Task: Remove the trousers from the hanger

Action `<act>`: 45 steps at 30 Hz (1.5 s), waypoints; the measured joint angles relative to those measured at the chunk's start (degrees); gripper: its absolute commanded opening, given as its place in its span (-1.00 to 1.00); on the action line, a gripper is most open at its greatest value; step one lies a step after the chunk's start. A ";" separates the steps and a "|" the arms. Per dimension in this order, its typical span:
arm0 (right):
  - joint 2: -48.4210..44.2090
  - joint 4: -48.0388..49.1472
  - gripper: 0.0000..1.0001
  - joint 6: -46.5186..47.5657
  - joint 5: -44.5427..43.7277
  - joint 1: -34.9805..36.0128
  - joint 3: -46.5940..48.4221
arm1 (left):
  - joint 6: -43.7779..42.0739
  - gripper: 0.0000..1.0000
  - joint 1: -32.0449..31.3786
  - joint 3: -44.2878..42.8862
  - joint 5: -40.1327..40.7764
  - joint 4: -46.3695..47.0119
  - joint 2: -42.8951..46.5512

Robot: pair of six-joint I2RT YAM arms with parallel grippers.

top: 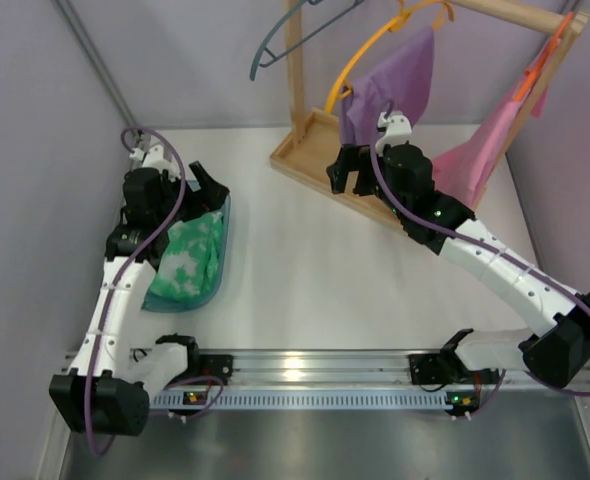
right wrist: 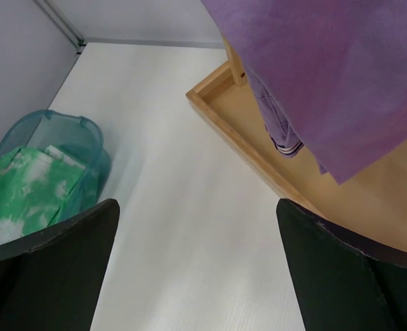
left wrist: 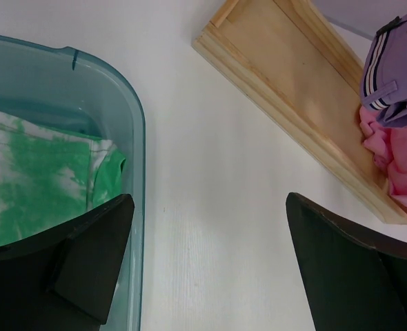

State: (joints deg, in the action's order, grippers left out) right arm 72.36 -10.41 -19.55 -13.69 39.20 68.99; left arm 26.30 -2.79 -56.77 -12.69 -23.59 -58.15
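The lilac trousers (top: pixel 390 85) hang from the yellow-orange hanger (top: pixel 367 52) on the wooden rail at the back. My right gripper (top: pixel 347 180) stands open just below and in front of the trousers' lower edge, apart from them. In the right wrist view the trousers (right wrist: pixel 328 76) fill the upper right, above the gripper (right wrist: pixel 198 234), whose jaws hold nothing. My left gripper (top: pixel 210 195) is open over the right rim of the teal basin. From the left wrist, the gripper (left wrist: pixel 210 227) has only table between its jaws, and the trousers (left wrist: pixel 393 69) show at the far right.
The teal basin (top: pixel 224 235) holds a green-and-white cloth (top: pixel 187 260). The rack's wooden base tray (top: pixel 305 150) lies at the back. A grey-blue hanger (top: pixel 285 30) hangs left of the yellow one. A pink garment (top: pixel 485 150) hangs from an orange-red hanger (top: pixel 540 60) at right.
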 measured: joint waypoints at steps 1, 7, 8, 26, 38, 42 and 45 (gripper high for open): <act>0.00 -0.07 0.99 0.00 -0.22 -0.02 0.00 | -0.35 0.96 0.00 0.00 0.22 0.00 0.44; -0.15 -0.46 0.99 0.20 -1.75 0.00 0.04 | -2.38 0.96 0.00 -0.11 0.81 0.00 1.49; -0.26 -0.50 0.99 0.37 -1.99 0.00 0.04 | -2.80 0.96 0.00 -0.20 0.85 -0.02 1.51; 0.04 -7.02 0.99 -2.58 -3.04 -8.83 4.63 | -7.72 0.96 -0.87 -42.93 -12.11 0.44 -15.23; -7.76 -10.91 0.99 -2.40 -3.23 -8.94 4.57 | -12.31 0.96 -20.87 -69.53 -13.88 0.68 -39.98; -9.14 -11.91 0.99 -1.97 -3.67 -8.96 4.57 | -12.98 0.96 -22.29 -75.21 -12.81 0.42 -47.95; -9.27 -13.25 0.99 -1.95 -3.89 -8.96 4.57 | -13.62 0.96 -24.02 -76.70 -11.91 0.42 -51.47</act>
State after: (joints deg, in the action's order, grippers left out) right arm 63.09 -23.66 -21.50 -17.58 30.24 73.56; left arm 12.69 -26.81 -133.47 -24.60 -23.18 -109.62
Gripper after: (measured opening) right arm 0.993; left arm 0.983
